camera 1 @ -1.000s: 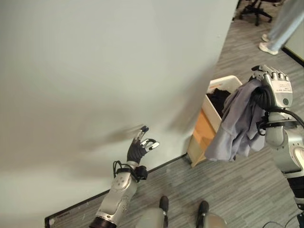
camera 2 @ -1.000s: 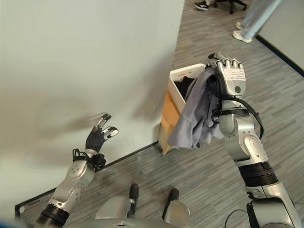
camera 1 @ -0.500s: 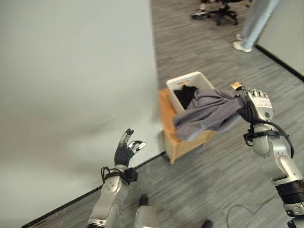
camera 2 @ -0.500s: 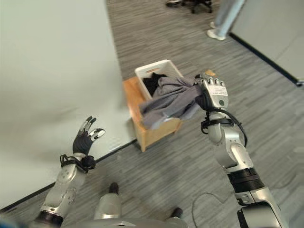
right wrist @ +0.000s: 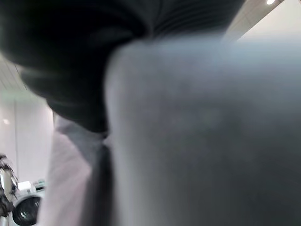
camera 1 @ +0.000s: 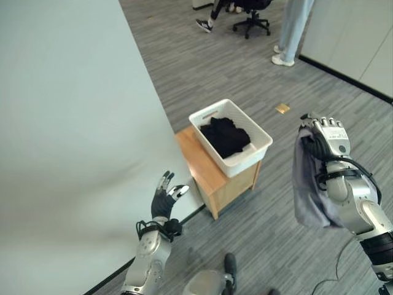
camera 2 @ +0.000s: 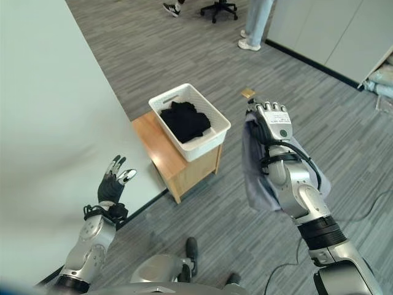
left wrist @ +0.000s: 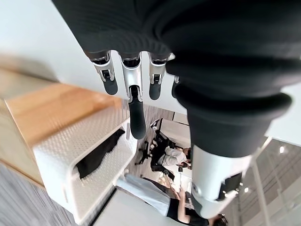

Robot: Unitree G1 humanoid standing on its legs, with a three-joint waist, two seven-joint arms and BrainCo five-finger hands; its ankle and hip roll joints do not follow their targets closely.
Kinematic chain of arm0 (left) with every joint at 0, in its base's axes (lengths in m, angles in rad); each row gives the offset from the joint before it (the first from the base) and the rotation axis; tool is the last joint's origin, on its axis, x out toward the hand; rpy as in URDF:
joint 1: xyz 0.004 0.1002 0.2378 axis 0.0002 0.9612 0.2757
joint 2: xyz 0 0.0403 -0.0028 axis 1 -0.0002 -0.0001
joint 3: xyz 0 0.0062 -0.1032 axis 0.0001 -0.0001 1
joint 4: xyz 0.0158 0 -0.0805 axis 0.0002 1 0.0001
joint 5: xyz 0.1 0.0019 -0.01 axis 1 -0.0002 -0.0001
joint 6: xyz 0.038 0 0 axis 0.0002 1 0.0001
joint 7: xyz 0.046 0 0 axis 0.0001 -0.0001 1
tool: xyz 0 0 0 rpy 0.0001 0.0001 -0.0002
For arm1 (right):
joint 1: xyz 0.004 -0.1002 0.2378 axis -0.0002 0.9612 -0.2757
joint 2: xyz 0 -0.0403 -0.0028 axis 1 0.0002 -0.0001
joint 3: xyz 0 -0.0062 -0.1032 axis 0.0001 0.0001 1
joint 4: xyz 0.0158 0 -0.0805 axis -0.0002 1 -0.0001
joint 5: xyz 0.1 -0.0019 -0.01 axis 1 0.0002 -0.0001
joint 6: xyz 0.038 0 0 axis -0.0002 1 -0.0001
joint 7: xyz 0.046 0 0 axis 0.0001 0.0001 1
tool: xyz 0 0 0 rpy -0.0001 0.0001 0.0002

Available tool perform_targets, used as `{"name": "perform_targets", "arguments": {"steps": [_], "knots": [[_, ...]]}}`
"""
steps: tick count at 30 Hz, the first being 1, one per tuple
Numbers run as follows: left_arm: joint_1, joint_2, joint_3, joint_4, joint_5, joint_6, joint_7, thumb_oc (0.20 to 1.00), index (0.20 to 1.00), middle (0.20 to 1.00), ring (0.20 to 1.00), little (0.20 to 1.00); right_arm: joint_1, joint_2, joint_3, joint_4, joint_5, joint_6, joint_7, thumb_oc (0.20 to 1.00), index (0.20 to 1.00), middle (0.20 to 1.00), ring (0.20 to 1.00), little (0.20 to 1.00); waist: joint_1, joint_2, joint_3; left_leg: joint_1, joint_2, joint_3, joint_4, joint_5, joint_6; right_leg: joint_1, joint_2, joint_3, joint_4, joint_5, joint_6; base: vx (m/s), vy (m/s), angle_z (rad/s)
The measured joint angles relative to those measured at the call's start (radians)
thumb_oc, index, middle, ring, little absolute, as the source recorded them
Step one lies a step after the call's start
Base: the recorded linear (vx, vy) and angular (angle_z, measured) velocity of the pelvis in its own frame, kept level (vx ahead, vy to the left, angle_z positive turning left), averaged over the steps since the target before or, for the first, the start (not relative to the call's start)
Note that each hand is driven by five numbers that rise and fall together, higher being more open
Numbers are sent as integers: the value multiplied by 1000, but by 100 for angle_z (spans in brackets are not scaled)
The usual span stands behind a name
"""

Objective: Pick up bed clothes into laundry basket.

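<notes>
Grey cloth garment (camera 1: 309, 184) hangs from my right hand (camera 1: 327, 136), fingers clenched on its top, held beside the white plastic laundry basket (camera 1: 230, 136) for dropping in. My left hand (camera 1: 164, 198) is raised, fingers spread, empty.

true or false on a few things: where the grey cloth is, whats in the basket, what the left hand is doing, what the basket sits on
1. The grey cloth hangs from the right hand, beside the basket and not over it. True.
2. The white laundry basket is empty. False: a black garment lies inside it.
3. The left hand grips a piece of clothing. False: its fingers are spread and it holds nothing, raised near the wall.
4. The basket stands on a small wooden table. True.
5. The grey cloth is lying on the floor. False: it dangles in the air from the right hand, above the floor.
</notes>
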State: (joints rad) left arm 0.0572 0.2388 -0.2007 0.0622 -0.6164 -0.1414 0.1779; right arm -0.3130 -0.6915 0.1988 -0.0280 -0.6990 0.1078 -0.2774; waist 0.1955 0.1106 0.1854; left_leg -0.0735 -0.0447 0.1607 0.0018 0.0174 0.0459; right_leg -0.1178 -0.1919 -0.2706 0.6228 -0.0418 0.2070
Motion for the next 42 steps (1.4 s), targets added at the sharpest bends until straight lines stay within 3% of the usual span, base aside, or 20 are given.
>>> {"name": "perform_targets", "arguments": {"steps": [1,3,6,7,8,10,12,13,14,16,17,18,20,22,24,26,28,30,34,42], "knots": [[-3,27,-10,2,0,1,-1,1000,1000,1000,1000,1000,6,13,7,-9,0,-1,2,200,200,200,200,200,-62,-10,0,9,-12,-55,-7,1,22,-76,15,91,138,-5,13,221,-112,153],[-10,42,-13,0,2,-2,-7,1000,1000,1000,1000,1000,-2,-2,4,-17,0,-7,2,200,200,200,200,200,-50,-6,5,33,-23,-85,-30,-8,27,-132,14,118,116,-17,-5,218,-130,93],[-17,56,-18,-3,2,-2,-7,1000,1000,1000,1000,1000,-8,-14,-26,-35,0,-10,2,200,200,200,200,200,-57,8,15,43,-51,-186,-23,-7,27,-123,22,121,-138,-50,-63,246,-204,99],[-22,59,-19,-4,2,-2,-7,1000,1000,1000,1000,1000,-9,-16,-27,-35,0,-11,2,200,200,200,200,200,-59,9,15,45,-52,-212,-26,-11,31,-100,39,149,-298,-44,-80,281,-275,100],[-24,65,-18,-8,2,-2,-8,1000,1000,1000,1000,1000,-13,-16,-29,-35,0,-12,2,200,200,200,200,200,-56,6,16,53,-52,-227,-39,-5,40,-76,47,148,-450,-23,-91,431,-329,100],[-28,70,-19,10,4,-2,-8,1000,1000,1000,1000,1000,-18,-14,-33,-32,0,-11,1,200,200,200,200,200,-80,-5,20,76,-50,-310,-38,-31,34,-35,57,147,-737,106,-70,404,-323,102],[-30,80,-19,11,5,-1,-15,1000,1000,1000,1000,1000,-42,-10,-26,-7,0,-6,0,200,200,200,200,200,-85,-30,26,125,-49,-312,-64,-37,36,-29,37,103,-735,165,-76,260,-269,54],[-12,83,-12,8,5,-3,-23,1000,1000,1000,1000,1000,-45,4,-21,12,0,-6,-1,200,200,200,200,200,-66,-67,22,174,-59,-318,-81,-54,28,6,21,80,-733,184,-81,252,-277,58],[22,63,-1,21,4,-1,-29,1000,1000,1000,1000,1000,-42,40,-2,76,1,-2,-6,200,200,200,200,200,-69,-108,-11,222,-50,-366,-39,-119,-14,108,23,57,-730,217,-96,181,-296,58],[25,57,-27,14,5,0,-37,1000,1000,1000,1000,1000,-54,35,6,88,1,3,-4,200,200,200,200,200,-66,-103,-19,199,-22,-330,33,-146,-56,123,57,41,-730,200,-123,90,-222,53],[15,42,-26,20,5,0,-38,1000,1000,1000,1000,1000,-68,44,-2,95,3,12,-9,200,200,200,200,200,-58,-115,-12,105,-34,-317,202,-163,-75,125,61,19,-731,185,-143,35,-132,60],[-14,29,-28,37,5,1,-36,1000,1000,1000,1000,1000,-89,47,-1,98,12,26,-5,200,200,200,200,200,-44,-136,6,-86,-39,-256,492,-170,-106,144,46,0,-729,164,-176,63,-137,62],[-11,42,-27,36,4,6,-38,1000,1000,1000,1000,1000,-101,36,-1,106,12,26,-7,200,200,200,200,200,-40,-149,22,-134,9,-180,436,-172,-100,183,52,-18,-730,128,-194,154,-44,44],[8,50,-18,31,3,16,-35,1000,1000,1000,1000,1000,-105,18,-7,128,12,25,-14,200,200,200,200,200,-25,-124,20,-129,37,-169,230,-129,-70,223,79,-25,-731,89,-165,256,-4,12],[27,49,-18,27,2,21,-36,1000,1000,1000,1000,1000,-99,-11,-24,144,12,26,-20,200,200,200,200,200,-41,-97,17,-90,41,-161,91,-77,-64,241,89,-37,-735,72,-154,150,23,2],[48,49,-16,27,0,22,-29,1000,1000,1000,1000,1000,-84,-18,-51,149,12,37,-24,200,200,200,200,200,-66,-78,5,-37,41,-131,58,-47,-47,262,91,-41,-736,48,-149,159,35,0],[77,50,8,29,-1,22,-28,1000,1000,1000,1000,1000,-78,-23,-63,163,12,48,-24,200,200,200,200,200,-82,-63,-4,-8,31,-121,11,53,-38,282,85,-27,-732,42,-124,111,39,-14],[77,66,12,28,-1,31,-29,1000,1000,1000,1000,1000,-77,-17,-62,163,12,55,-24,200,200,200,200,200,-81,-92,-4,28,1,-114,-56,72,-22,281,55,-21,-735,38,-111,79,45,-4],[84,70,3,28,-2,39,-39,1000,1000,1000,1000,1000,-77,4,-55,163,12,55,-22,200,200,200,200,200,-55,-94,-5,49,-20,-116,-89,83,-6,287,35,-27,-731,46,-106,30,40,9],[82,70,0,27,-10,39,-43,1000,1000,1000,1000,1000,-88,24,-29,162,12,54,-22,200,200,200,200,200,-17,-97,-4,57,-22,-152,-93,78,-13,313,45,-67,-730,46,-95,4,34,13]]}}
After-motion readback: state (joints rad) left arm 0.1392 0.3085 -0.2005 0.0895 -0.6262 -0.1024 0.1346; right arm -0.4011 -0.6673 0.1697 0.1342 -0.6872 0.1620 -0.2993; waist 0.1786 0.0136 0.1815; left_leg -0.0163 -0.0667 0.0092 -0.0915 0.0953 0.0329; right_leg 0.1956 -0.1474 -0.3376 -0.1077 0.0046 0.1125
